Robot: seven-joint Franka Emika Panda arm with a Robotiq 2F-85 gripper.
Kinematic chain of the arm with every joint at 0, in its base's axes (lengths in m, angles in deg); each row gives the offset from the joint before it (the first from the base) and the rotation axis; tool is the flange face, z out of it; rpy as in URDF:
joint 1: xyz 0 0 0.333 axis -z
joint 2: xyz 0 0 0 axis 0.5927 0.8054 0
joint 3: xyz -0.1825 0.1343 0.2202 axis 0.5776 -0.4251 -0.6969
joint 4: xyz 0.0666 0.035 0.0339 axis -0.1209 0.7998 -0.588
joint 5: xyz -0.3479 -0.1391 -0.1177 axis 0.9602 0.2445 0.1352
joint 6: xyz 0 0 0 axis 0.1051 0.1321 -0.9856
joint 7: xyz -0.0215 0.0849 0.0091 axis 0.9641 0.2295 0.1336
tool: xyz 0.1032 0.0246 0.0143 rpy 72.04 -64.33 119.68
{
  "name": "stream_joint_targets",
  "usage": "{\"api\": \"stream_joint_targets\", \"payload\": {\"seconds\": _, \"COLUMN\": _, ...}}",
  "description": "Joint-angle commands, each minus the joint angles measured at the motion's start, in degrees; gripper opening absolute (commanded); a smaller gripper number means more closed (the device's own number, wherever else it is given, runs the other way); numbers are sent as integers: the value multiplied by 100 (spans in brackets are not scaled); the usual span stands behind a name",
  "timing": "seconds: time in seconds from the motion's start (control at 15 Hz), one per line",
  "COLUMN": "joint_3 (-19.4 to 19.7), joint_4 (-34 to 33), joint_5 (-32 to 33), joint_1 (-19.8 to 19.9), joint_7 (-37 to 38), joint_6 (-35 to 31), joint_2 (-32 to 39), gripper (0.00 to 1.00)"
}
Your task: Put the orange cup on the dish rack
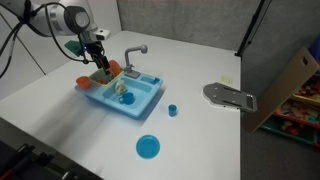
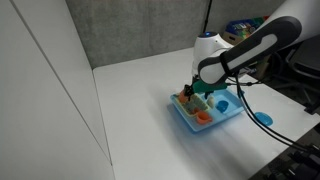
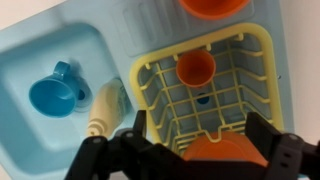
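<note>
The orange cup [image 3: 195,68] stands upright with its mouth up inside the yellow-green dish rack [image 3: 255,70] of the blue toy sink [image 1: 140,100], which also shows in an exterior view [image 2: 222,118]. My gripper [image 3: 198,128] hangs just above the rack's near edge with its fingers spread wide, and it shows in both exterior views [image 1: 100,62] [image 2: 197,88]. It does not touch the cup. A second orange round thing [image 3: 225,155] lies under the fingers behind the rack's rim, partly hidden. A third orange thing [image 3: 210,5] sits past the rack's far edge.
A blue cup [image 3: 55,92] lies in the sink basin beside a cream-coloured piece [image 3: 105,108]. The grey faucet [image 1: 135,50] rises behind the sink. On the table are a small blue cup [image 1: 172,110], a blue plate [image 1: 148,147] and a grey flat tool [image 1: 230,96]. A cardboard box [image 1: 290,85] stands beyond.
</note>
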Motion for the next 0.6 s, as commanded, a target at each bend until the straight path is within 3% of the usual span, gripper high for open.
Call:
{"api": "stream_joint_targets", "payload": {"seconds": 0.0, "joint_3": 1, "joint_4": 254, "joint_5": -5, "joint_1": 11, "joint_7": -172, "joint_6": 373, "joint_2": -516, "gripper": 100}}
{"api": "stream_joint_targets", "payload": {"seconds": 0.53, "joint_3": -126, "joint_4": 1168, "joint_5": -51, "joint_1": 273, "joint_7": -807, "joint_6": 780, "joint_2": -1716, "gripper": 100}}
